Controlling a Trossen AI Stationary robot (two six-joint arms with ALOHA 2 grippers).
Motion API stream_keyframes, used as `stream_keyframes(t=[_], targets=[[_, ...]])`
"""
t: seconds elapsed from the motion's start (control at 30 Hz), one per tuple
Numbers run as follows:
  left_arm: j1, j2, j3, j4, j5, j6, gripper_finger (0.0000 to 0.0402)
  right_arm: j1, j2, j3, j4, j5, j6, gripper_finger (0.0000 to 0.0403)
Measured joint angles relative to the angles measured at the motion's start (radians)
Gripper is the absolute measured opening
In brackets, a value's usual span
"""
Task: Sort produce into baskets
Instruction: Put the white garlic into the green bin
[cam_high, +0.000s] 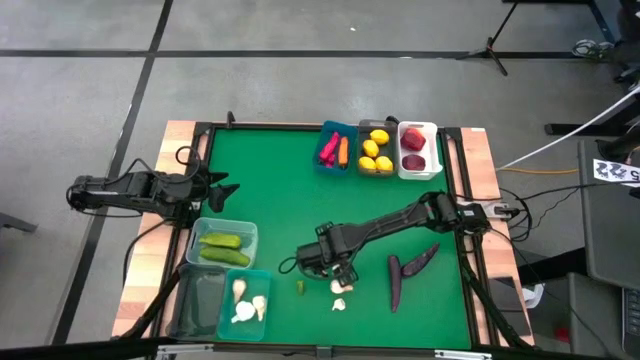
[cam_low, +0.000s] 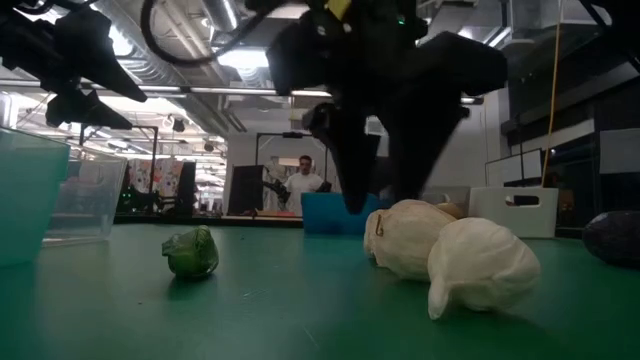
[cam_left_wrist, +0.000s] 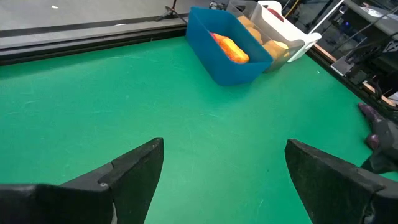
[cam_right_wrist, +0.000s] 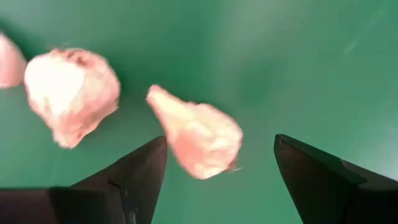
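Observation:
My right gripper (cam_high: 338, 272) (cam_right_wrist: 219, 140) points down, open, over the loose white garlic near the table's front edge. One garlic bulb (cam_right_wrist: 199, 134) lies on the green mat between the fingers, which stand clear of it. A second bulb (cam_right_wrist: 71, 93) lies beside it. In the low view both bulbs (cam_low: 405, 235) (cam_low: 480, 265) rest on the mat in front of the dark fingers (cam_low: 355, 170). A small green piece (cam_high: 300, 287) lies to their left. My left gripper (cam_high: 222, 187) (cam_left_wrist: 224, 146) waits open at the table's left side.
Two dark eggplants (cam_high: 395, 280) (cam_high: 420, 258) lie right of the garlic. The blue (cam_high: 327, 160), lemon (cam_high: 375, 170) and white apple (cam_high: 432, 150) baskets stand at the far edge. Cucumber (cam_high: 250, 235), teal garlic (cam_high: 262, 280) and dark (cam_high: 190, 310) baskets stand front left.

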Motion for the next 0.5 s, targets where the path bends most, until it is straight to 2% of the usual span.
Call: stream_keyframes(t=[0.23, 0.5], targets=[[0.0, 0.0, 0.0, 0.0, 0.0, 0.0, 0.0329, 0.022, 0.0, -0.016, 0.016, -0.023, -0.01, 0.0294], [0.0, 0.0, 0.0, 0.0, -0.001, 0.0, 0.0329, 0.021, 0.0, -0.086, 0.135, -0.022, -0.029, 0.0294]])
